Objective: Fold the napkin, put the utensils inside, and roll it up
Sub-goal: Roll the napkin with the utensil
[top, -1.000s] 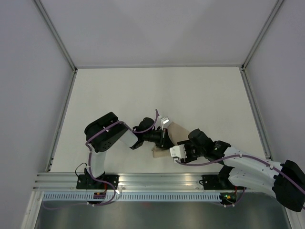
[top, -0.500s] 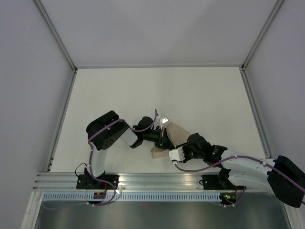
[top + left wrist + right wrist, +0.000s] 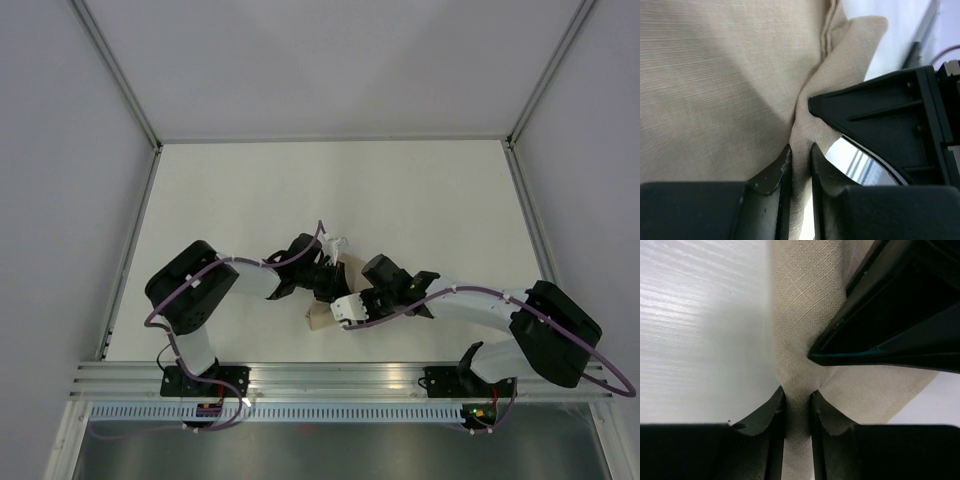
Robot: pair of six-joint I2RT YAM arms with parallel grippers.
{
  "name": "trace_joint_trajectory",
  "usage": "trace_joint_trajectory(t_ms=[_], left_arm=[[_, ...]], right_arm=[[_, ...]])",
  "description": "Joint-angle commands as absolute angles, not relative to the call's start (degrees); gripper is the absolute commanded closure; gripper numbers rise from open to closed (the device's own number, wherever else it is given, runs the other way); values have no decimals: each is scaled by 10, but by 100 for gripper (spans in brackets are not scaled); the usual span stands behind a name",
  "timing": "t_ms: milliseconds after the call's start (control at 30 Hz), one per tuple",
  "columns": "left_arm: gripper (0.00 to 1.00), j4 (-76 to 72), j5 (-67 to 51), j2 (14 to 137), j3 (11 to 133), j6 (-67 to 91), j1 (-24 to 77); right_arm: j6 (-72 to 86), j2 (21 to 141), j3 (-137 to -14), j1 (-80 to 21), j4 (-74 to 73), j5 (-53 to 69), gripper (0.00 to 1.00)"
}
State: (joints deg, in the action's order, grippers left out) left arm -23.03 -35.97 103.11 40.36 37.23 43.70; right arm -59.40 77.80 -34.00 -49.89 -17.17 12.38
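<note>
The napkin (image 3: 318, 319) is seen on the white table (image 3: 300, 190), toward the near edge and about midway between the two arm bases. In the overhead view most of it is covered by the two wrists, which are set close together above it. Only a tan corner on the near-left side and a strip on the far side can be seen. The cloth is bunched up rather than laid flat.

The left gripper (image 3: 800, 154) is clenched on the napkin. In its wrist view a raised fold of tan cloth is pinched between the two black fingers (image 3: 771, 175), and the narrow gap between them is filled with fabric. To the left of the fold the cloth is spread broad and smooth, and a stitched hem is seen near the top. Just to the right, a black finger (image 3: 880, 115) of the right gripper (image 3: 798, 399) is seen, its pointed tip set against the same ridge of cloth.

The right gripper is likewise closed on the napkin. A narrow band of cloth is gripped between its fingers (image 3: 760, 417), with bare table to the left and more cloth to the right. A finger of the left gripper is seen at the upper right, its tip touching the cloth just above the pinch.
</note>
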Motion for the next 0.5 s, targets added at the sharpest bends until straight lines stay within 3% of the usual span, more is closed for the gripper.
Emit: trace_joint_trajectory(t_ms=[0,267,467], left_arm=[[76,-120,-236,973,460,286,409],[66,-58,-101,879,526,250,344],[67,-48,67,760,541,193,326]], right_arm=[[-588,829,-347,-494,-350,169,84],[-598,910,-418,-439,-431,211,84],[-670,1025,-529,-362,-562,279,84]])
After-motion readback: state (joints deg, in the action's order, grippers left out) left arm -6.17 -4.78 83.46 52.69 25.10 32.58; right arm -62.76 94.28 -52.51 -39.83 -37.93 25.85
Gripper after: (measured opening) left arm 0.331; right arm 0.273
